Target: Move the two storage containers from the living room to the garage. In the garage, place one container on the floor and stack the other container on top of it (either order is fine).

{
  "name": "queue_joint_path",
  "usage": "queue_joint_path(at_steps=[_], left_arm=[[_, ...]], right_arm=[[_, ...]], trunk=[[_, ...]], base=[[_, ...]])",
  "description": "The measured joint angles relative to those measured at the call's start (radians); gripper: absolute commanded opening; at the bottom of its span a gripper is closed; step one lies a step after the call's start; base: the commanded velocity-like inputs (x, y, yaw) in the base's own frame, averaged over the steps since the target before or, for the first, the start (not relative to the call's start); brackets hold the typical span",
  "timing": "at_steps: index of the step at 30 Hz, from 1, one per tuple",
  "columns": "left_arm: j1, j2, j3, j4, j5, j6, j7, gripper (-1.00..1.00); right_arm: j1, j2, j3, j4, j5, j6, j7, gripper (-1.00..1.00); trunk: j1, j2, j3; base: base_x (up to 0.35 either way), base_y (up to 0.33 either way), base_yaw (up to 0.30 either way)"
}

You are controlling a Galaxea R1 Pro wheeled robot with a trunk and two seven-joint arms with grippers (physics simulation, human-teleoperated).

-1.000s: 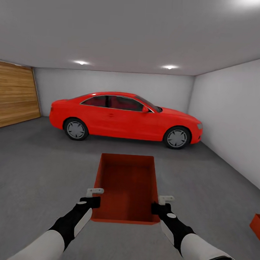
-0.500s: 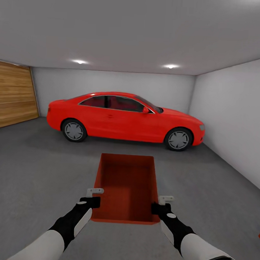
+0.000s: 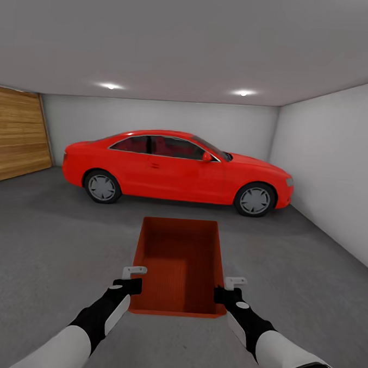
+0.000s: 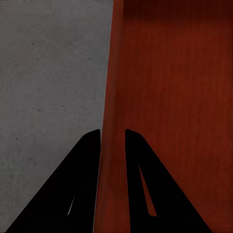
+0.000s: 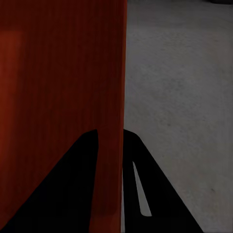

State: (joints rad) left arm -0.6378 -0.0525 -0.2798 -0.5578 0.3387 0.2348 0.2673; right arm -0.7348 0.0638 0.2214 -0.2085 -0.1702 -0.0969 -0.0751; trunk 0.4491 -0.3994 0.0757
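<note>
One orange-red storage container, open-topped, hangs in front of me above the garage floor, with an arm on each side. My left gripper is shut on its left wall near the near corner. In the left wrist view the two dark fingers straddle that wall of the container. My right gripper is shut on the right wall in the same way. The right wrist view has its fingers on either side of the container wall. The bin is empty.
A red car stands side-on across the back of the garage. A wooden door is on the left, and a pale grey wall closes the right side. Dark concrete floor lies between me and the car.
The camera has shifted a little. A second orange-red bin at the lower right edge has slid out of the picture. Both grippers keep the same hold on the container.
</note>
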Motion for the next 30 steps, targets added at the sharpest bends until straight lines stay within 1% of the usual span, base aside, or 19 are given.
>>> queue_joint_path(at_steps=[22, 24, 30], left_arm=[[0.0, -0.002, 0.006, 0.0, -0.004, 0.007, 0.0, -1.0], [0.0, -0.002, 0.005, 0.0, -0.003, 0.009, 0.0, -1.0], [-0.001, -0.003, 0.006, 0.001, -0.005, 0.009, 0.001, -1.0]], right_arm=[[0.0, -0.001, 0.001, -0.001, -0.001, 0.007, 0.001, -1.0], [0.0, 0.0, 0.0, -0.001, 0.0, 0.009, 0.0, -1.0], [0.0, -0.001, 0.001, -0.001, -0.001, 0.009, 0.001, -1.0]], trunk=[[0.0, 0.0, 0.0], [0.0, 0.0, 0.0], [0.001, 0.0, 0.0]], base=[[0.321, 0.0, -0.002], [0.213, 0.0, -0.176], [0.023, 0.0, -0.28]])
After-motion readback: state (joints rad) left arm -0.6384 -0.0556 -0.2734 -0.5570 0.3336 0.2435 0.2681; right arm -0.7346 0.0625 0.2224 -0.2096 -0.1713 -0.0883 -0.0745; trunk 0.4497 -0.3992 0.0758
